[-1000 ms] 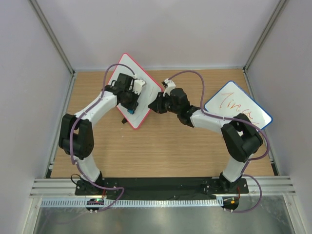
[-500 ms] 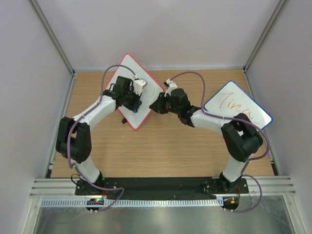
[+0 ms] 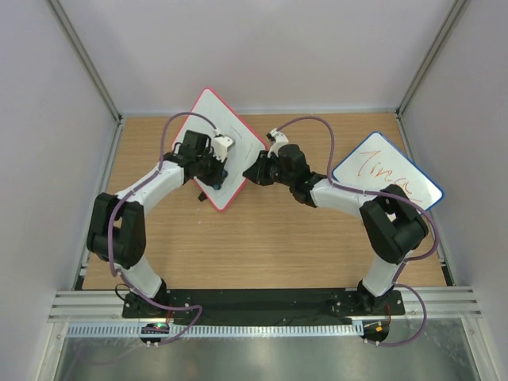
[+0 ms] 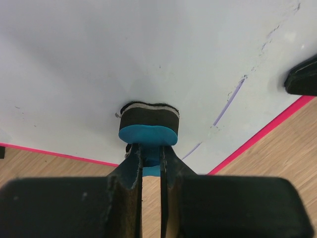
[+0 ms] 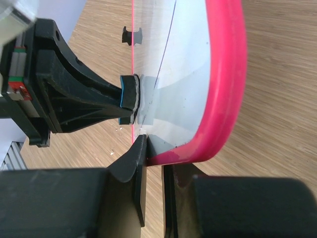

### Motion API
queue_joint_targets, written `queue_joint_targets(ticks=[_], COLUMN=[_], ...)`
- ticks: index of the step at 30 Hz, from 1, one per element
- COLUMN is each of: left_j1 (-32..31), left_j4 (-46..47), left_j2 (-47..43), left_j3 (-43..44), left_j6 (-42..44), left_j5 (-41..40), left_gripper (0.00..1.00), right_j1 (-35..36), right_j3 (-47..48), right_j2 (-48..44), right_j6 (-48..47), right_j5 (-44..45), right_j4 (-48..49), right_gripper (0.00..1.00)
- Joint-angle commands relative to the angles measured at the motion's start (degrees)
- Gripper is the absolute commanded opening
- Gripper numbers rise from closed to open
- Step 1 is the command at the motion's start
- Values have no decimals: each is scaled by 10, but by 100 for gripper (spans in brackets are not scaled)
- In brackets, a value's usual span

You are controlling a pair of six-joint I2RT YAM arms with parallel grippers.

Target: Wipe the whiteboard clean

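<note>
The whiteboard [image 3: 230, 136], white with a red-pink frame, is held tilted above the table at the back centre. My left gripper [image 3: 214, 165] is shut on a blue eraser [image 4: 148, 130] with a dark felt pad, pressed against the board's face [image 4: 124, 59]. A thin purple stroke [image 4: 228, 102] shows on the board to the eraser's right. My right gripper [image 3: 254, 169] is shut on the board's red corner [image 5: 185, 154]. The eraser also shows in the right wrist view [image 5: 131, 98], against the board [image 5: 183, 79].
A blue-framed board [image 3: 386, 178] with orange writing lies at the right, partly under my right arm. Grey walls enclose the wooden table [image 3: 262, 246] on three sides. A small black clip [image 5: 131, 35] lies on the table at the board's front left edge.
My left gripper has slid the eraser slightly down the board. My right gripper and the board have stayed still.
</note>
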Motion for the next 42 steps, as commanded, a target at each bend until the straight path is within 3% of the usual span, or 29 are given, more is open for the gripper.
queue_joint_targets(ticks=[1,14,24,37,42], left_j1=[-23,-21,-40,-16,10], left_j4=[-83,-120,-99,-115,-95], left_j2=[65,86,22,-73,-91], left_j3=[-47,-43,-8,41,106], left_j6=[5,6,-4,9,-12], left_j5=[38,23,104,57,30], left_gripper=[0,0,0,0,0], right_j1=[32,32,32,31,32], right_j3=[-7,-12,-10,-7,-4], right_j2=[1,-2,-1,3,0], right_j6=[-111,-111,-109,-107,-106], right_j5=[-40,-40,-39,-41,-41], right_j4=[-27,-27,-23,-27,-33], right_gripper=[1,1,1,1,1])
